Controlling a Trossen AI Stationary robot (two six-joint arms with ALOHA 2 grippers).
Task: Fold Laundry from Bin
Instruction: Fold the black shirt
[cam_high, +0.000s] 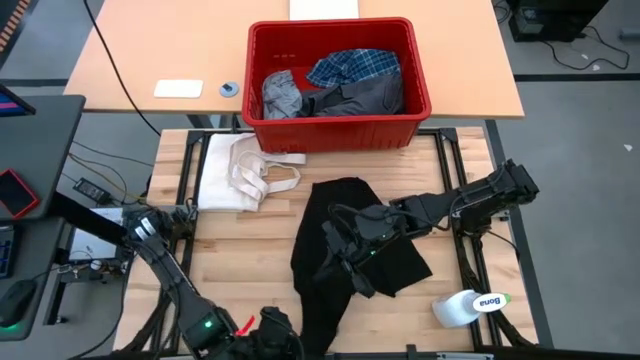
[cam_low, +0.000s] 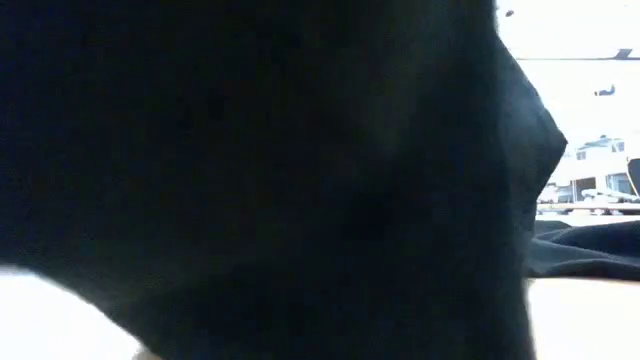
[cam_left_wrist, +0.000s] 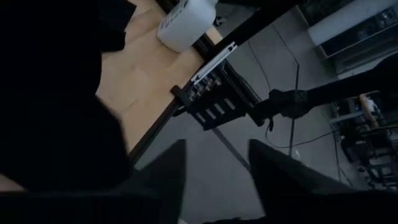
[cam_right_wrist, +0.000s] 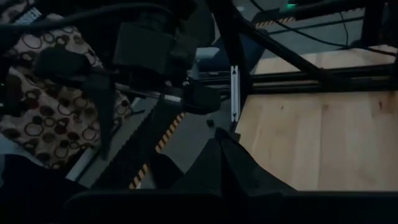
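Low view blocked by black garment (cam_low: 260, 170), bin (cam_high: 340, 128) w/ laundry behind

My wooden table (cam_high: 220, 260) carries a black garment (cam_high: 345, 245) at its middle, a cream-white cloth (cam_high: 235, 170) toward the left, a white bottle (cam_high: 462, 306) at the right corner, and the red bin (cam_high: 335, 80) at its far edge.

One red bin (cam_high: 340, 130), four garments (cam_high: 345, 240), one cream cloth (cam_high: 235, 170), one white bottle (cam_high: 465, 306), two arms (cam_high: 480, 200)

Two dark, jointed arms; the left arm (cam_high: 160, 262) shows a small green light.
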